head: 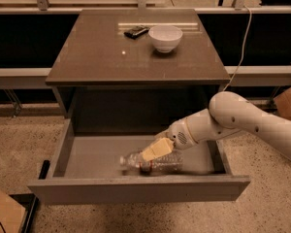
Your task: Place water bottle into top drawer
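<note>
Your gripper [149,154], grip unclear, touches the water bottle [168,164] in the top drawer [136,191] under the table [106,57], above speckled floor [19,144].

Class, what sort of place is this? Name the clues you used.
Probably a lab or office test area: speckled hard floor, cardboard box, a plain table whose top drawer stands open. The end effector is down in that drawer, at the water bottle.
</note>
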Controlling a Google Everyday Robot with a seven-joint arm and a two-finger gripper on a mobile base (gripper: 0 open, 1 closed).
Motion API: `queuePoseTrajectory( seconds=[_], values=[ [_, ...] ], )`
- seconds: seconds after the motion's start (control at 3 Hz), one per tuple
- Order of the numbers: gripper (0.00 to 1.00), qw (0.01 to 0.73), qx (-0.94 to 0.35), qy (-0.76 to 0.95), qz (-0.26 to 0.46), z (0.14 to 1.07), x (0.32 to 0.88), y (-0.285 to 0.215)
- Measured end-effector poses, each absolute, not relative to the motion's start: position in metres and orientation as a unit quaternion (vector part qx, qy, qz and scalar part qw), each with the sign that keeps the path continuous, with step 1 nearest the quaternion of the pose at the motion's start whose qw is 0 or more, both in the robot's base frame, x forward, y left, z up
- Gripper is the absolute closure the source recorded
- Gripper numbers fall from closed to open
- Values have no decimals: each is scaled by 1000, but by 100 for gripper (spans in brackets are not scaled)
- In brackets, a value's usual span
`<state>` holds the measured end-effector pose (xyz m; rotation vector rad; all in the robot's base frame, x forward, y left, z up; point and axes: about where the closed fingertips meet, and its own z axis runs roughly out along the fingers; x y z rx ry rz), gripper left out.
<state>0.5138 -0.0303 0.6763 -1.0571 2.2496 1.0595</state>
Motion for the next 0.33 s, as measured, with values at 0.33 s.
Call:
queuePoseTrajectory(
  seconds=[0.33],
  values=[
    [0, 218, -382, 813, 383, 676, 514, -30]
  ],
)
